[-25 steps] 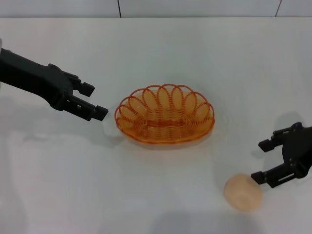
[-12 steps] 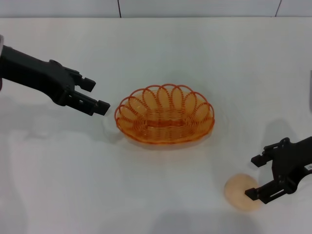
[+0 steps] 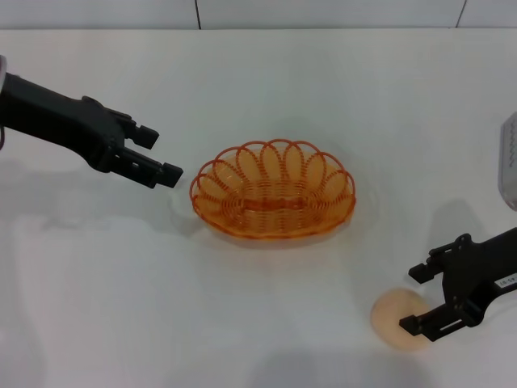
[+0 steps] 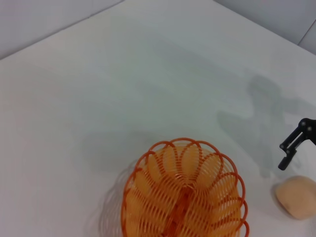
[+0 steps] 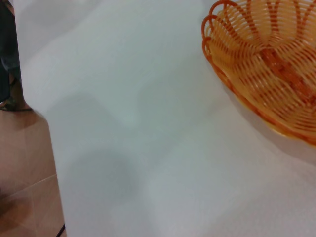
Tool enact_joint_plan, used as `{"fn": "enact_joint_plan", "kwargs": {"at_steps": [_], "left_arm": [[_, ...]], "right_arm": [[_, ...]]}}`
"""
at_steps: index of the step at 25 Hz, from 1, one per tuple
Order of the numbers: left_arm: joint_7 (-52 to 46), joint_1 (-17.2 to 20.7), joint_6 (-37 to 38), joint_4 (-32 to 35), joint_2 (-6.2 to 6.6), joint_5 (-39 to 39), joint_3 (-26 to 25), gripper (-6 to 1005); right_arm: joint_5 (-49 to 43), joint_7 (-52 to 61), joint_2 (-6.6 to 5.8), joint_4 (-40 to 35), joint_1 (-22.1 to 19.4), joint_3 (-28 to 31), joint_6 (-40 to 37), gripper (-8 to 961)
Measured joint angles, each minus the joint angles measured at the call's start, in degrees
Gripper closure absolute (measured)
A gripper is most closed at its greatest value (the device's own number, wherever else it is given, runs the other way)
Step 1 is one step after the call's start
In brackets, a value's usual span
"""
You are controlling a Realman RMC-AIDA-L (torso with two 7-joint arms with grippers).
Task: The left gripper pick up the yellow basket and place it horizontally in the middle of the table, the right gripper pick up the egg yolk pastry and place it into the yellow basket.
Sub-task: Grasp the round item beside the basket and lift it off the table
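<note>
The yellow basket point(image 3: 273, 202) lies lengthwise and empty in the middle of the table point(image 3: 258, 81). It also shows in the left wrist view point(image 4: 185, 197) and the right wrist view point(image 5: 266, 64). My left gripper point(image 3: 160, 153) is open and empty just left of the basket, apart from it. The egg yolk pastry point(image 3: 388, 317) sits on the table at the front right and also shows in the left wrist view point(image 4: 296, 196). My right gripper point(image 3: 412, 299) is open at the pastry's right side. One finger overlaps the pastry. I cannot tell if it touches.
A white-grey object point(image 3: 509, 162) shows at the right edge of the head view. The right wrist view shows the table's edge and the brown floor point(image 5: 22, 168) beyond it. A wall stands behind the table's far edge.
My right gripper has moved down and toward the pastry, and one finger now overlaps it. My left gripper has stayed almost still beside the basket. Basket and pastry have not moved.
</note>
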Motion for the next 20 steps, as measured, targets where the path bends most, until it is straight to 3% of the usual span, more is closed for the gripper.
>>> {"fn": "enact_joint_plan", "kwargs": {"at_steps": [12, 20], "left_arm": [[0.0, 0.0, -0.69, -0.1, 0.0, -0.03, 0.0, 112], [0.06, 0.0, -1.02, -0.09, 0.0, -0.03, 0.0, 111]], "right_arm": [[-0.44, 0.0, 0.0, 0.17, 0.01, -0.85, 0.21, 188], [-0.58, 0.0, 0.0, 0.13, 0.08, -0.94, 0.02, 490]]}}
